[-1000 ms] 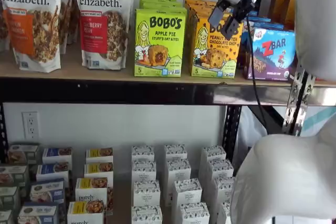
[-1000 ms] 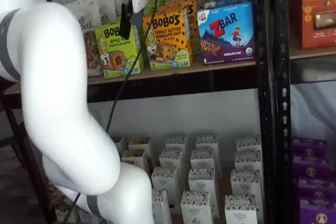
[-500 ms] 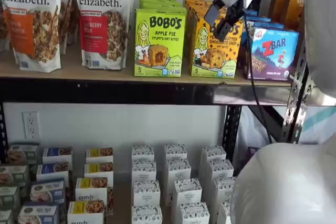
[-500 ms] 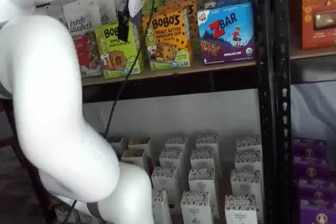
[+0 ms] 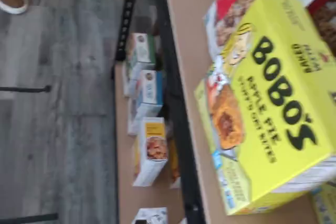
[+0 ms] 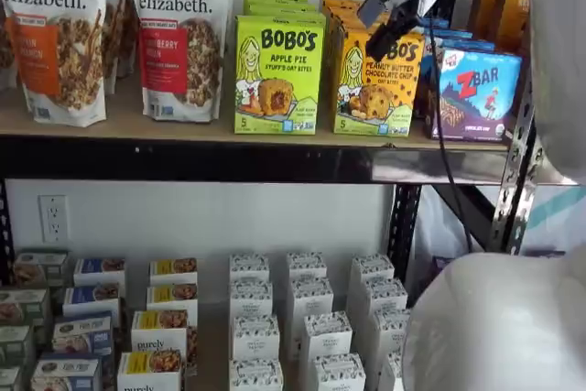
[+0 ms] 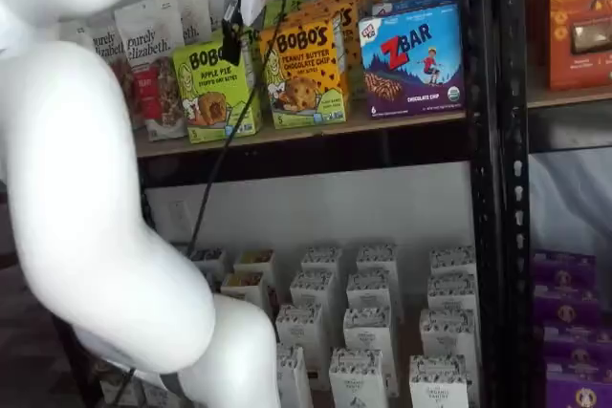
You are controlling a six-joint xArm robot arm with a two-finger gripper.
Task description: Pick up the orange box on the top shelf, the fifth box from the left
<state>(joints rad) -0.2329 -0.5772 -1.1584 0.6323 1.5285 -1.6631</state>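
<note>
The orange box, lettered BOBO'S Peanut Butter Chocolate Chip, stands upright on the top shelf between a lime-green box and a blue one; it also shows in the other shelf view. My gripper hangs in front of the orange box's upper part, its fingers slanting down to the left with a gap between them and nothing held. In a shelf view the gripper is seen side-on, left of that box. The wrist view holds the shelf board but does not clearly show the orange box.
The lime-green Bobo's Apple Pie box fills the right part of the wrist view. A blue ZBar box stands right of the orange one, and granola bags stand to the left. Small white boxes sit on the lower board. A black upright stands at the right.
The gripper has risen and shifted a little left in front of the orange box, its fingers still apart. The white arm has swung with it.
</note>
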